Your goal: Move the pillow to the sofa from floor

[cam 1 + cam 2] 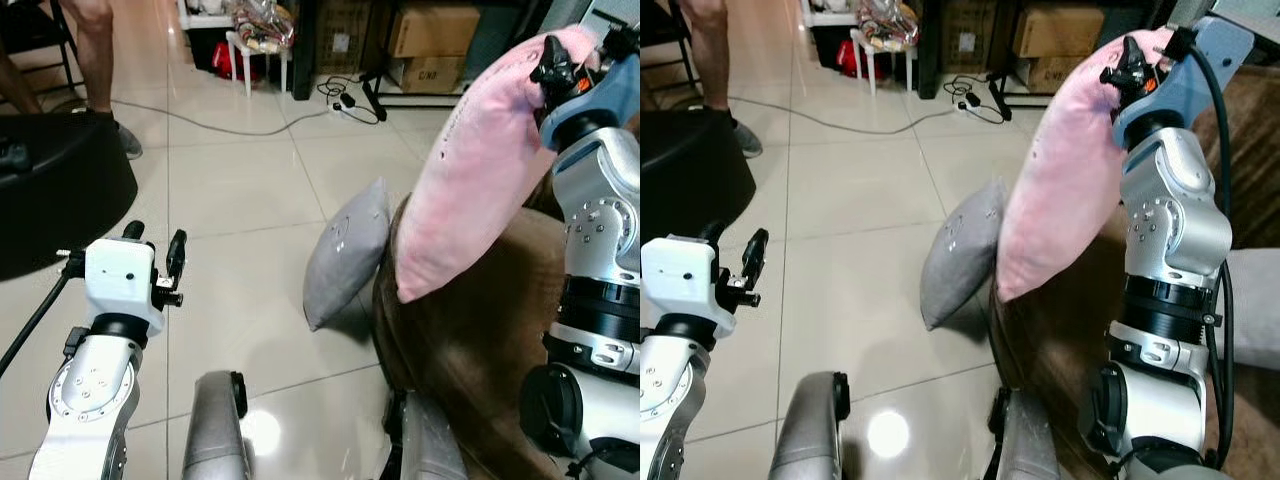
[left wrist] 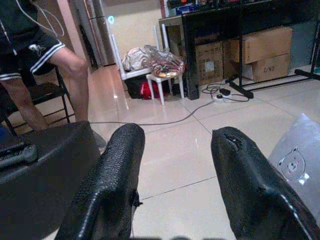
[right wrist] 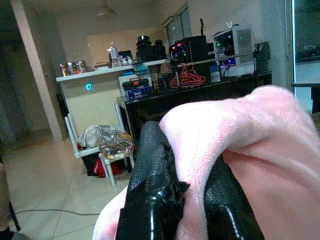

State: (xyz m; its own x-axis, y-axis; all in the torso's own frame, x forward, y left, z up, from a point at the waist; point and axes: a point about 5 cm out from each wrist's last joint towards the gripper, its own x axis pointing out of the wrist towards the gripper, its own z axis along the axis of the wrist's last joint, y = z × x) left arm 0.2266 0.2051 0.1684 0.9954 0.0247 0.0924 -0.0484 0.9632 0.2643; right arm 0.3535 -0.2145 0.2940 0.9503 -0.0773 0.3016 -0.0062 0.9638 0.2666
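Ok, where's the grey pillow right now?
The grey pillow stands on the floor tiles, leaning against the brown sofa, just below the pink pillow.

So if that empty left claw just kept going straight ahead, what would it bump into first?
Probably nothing soon: the open left claw points across bare floor toward the small white table far off. The grey pillow lies off to one side.

A home: tiled floor, brown sofa, cardboard boxes.

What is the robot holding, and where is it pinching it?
The right gripper pinches the pink pillow by its top edge, lifted above the brown sofa. The left gripper is open, holding nothing.
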